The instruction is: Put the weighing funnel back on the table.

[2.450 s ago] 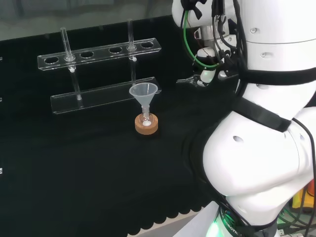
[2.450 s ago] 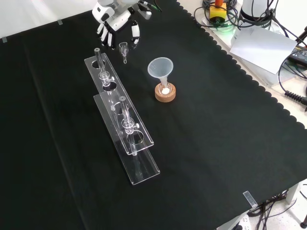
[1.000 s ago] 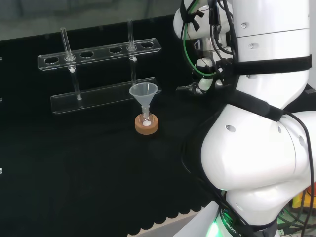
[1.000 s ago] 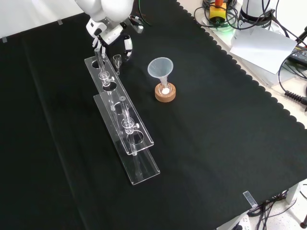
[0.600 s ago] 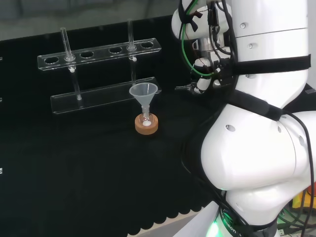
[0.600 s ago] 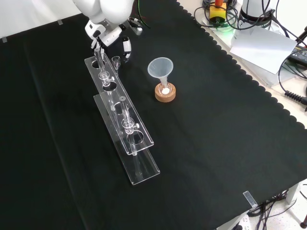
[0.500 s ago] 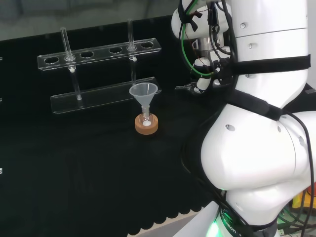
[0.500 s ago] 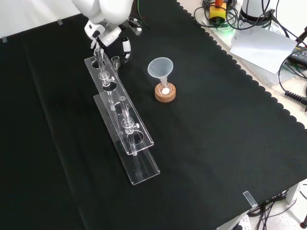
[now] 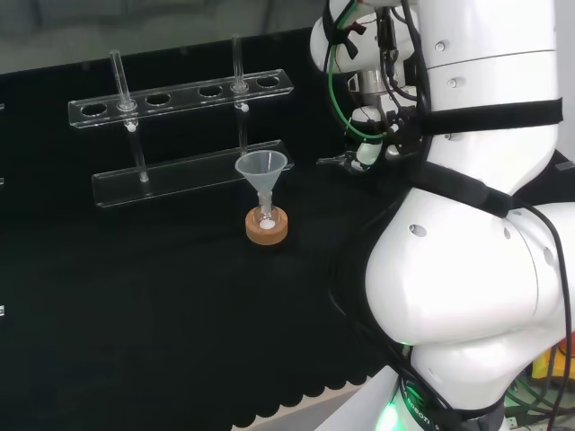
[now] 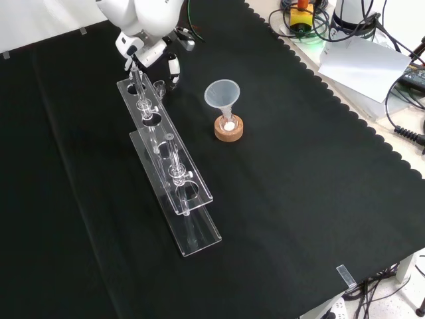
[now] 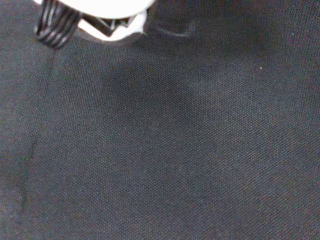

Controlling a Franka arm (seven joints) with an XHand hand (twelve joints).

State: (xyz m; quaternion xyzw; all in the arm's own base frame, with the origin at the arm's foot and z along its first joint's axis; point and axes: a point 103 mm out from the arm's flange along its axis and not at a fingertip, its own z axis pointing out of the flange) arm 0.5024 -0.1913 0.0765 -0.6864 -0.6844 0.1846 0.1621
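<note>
**Head view:** The black and white robot hand (image 9: 366,148) hangs over the black cloth (image 9: 135,314), just left of the arm's big white links (image 9: 467,269). It is to the right of the clear plastic test-tube rack (image 9: 180,94). From here I cannot tell how its fingers are set. 2 glass tubes (image 9: 119,81) stand upright in the rack. In front of the rack, the big clear cone-shaped funnel (image 9: 260,166) stands mouth up. Its stem is in a small flask on a round cork ring (image 9: 268,229).

**Front view:** The hand (image 10: 174,65) comes in at the top, at the rack's (image 10: 166,159) far end. Its fingers point down and are curled in on the small clear weighing funnel (image 10: 159,86), which they hold tipped on its side. The weighing funnel is just beside the rack's far end and left of the big funnel (image 10: 222,93). It is low over the cloth (image 10: 299,199), and I cannot tell whether the stem touches it. The cork ring (image 10: 228,129) stands well apart from the hand.

**Wrist view:** Cloth (image 11: 175,150) lies close under the camera, and a blurred white part of the hand (image 11: 100,12) is at the edge.
</note>
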